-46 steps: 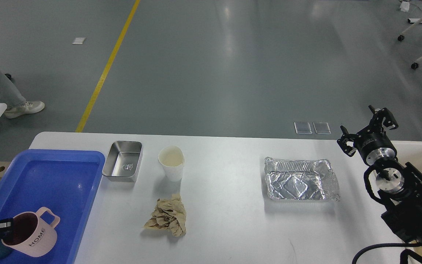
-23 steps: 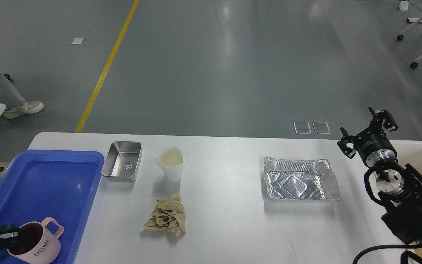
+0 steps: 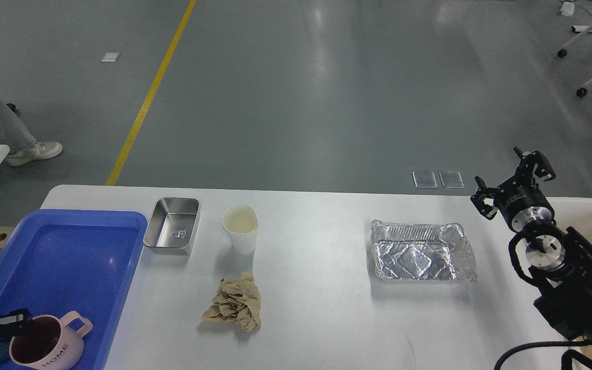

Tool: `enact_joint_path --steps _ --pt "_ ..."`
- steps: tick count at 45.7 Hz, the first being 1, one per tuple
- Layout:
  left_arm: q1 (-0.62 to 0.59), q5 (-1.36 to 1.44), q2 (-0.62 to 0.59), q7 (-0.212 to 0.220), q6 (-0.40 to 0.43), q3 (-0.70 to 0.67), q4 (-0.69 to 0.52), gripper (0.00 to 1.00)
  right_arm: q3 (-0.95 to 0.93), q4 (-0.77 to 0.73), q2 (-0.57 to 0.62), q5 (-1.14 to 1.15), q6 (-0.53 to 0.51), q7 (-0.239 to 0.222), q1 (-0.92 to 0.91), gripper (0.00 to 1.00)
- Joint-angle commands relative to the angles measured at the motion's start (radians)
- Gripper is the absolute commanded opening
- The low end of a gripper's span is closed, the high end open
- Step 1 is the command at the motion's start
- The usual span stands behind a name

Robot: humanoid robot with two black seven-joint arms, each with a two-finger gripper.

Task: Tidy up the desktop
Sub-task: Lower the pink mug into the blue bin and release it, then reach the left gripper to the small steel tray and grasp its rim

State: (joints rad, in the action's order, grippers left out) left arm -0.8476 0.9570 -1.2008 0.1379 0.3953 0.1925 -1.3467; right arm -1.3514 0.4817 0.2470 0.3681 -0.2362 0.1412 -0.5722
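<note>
The pink mug point(image 3: 44, 344) has been lowered into the blue tray point(image 3: 70, 246) at the desktop's point(image 3: 316, 308) left edge; the left gripper's state cannot be told; the right gripper point(image 3: 512, 177) is held apart.

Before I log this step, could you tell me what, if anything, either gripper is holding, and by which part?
Whether the left gripper has let go of the pink mug in the blue tray cannot be told. The right gripper is open and holds nothing.
</note>
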Motion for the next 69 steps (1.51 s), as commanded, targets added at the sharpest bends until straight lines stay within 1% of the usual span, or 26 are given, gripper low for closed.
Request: enact_joint_path --steps 1,6,11,16,21,23,25,29,36,51,56,61,66,69 --pt "-0.007 -0.001 -0.022 -0.001 0.022 -0.051 -0.014 0.63 0.0 0.0 0.0 0.0 0.0 0.0 -0.002 1.0" --pt "-0.01 -0.001 -0.069 -0.001 0.066 -0.131 -0.038 0.74 0.0 0.0 0.0 0.0 0.0 0.0 -0.003 1.0" --pt "-0.008 -0.003 -0.117 -0.001 0.125 -0.258 -0.077 0.82 0.0 0.001 0.0 0.0 0.002 0.0 -0.006 1.0" --pt "-0.011 -0.006 -0.149 -0.001 0.213 -0.422 -0.1 0.86 0.0 0.002 0.0 0.0 0.002 0.0 -0.006 1.0" --pt "-0.021 -0.014 -0.166 -0.003 0.304 -0.585 -0.104 0.87 0.0 0.002 0.0 0.0 0.002 0.0 -0.006 1.0" --pt "-0.028 -0.017 -0.172 -0.003 0.326 -0.633 -0.104 0.87 0.0 0.002 0.0 0.0 0.002 0.0 -0.006 1.0" --pt "-0.042 -0.027 -0.178 -0.004 0.33 -0.662 -0.103 0.87 0.0 0.002 0.0 0.0 0.002 0.0 -0.006 1.0" --pt "-0.105 -0.05 -0.215 -0.007 0.332 -0.673 -0.1 0.87 0.0 0.002 0.0 0.0 0.002 0.0 -0.006 1.0" --pt "-0.208 -0.07 -0.237 -0.018 0.329 -0.671 -0.094 0.87 0.001 0.002 -0.002 0.0 0.005 0.0 -0.006 1.0" --pt "-0.311 -0.123 -0.365 -0.023 0.332 -0.68 -0.092 0.87 0.001 0.002 -0.002 0.0 0.006 0.0 -0.005 1.0" --pt "-0.32 -0.149 -0.391 -0.023 0.335 -0.682 -0.092 0.87 0.001 0.002 -0.002 0.0 0.006 0.0 -0.005 1.0" --pt "-0.32 -0.155 -0.39 -0.023 0.327 -0.68 -0.092 0.87 0.001 0.002 -0.002 0.0 0.006 0.0 -0.005 1.0" --pt "-0.309 -0.155 -0.367 -0.02 0.306 -0.667 -0.086 0.87 0.001 0.002 -0.002 0.0 0.006 0.0 -0.003 1.0" --pt "-0.294 -0.149 -0.321 -0.017 0.275 -0.654 -0.077 0.87 0.001 0.002 -0.002 0.0 0.006 0.0 -0.003 1.0"
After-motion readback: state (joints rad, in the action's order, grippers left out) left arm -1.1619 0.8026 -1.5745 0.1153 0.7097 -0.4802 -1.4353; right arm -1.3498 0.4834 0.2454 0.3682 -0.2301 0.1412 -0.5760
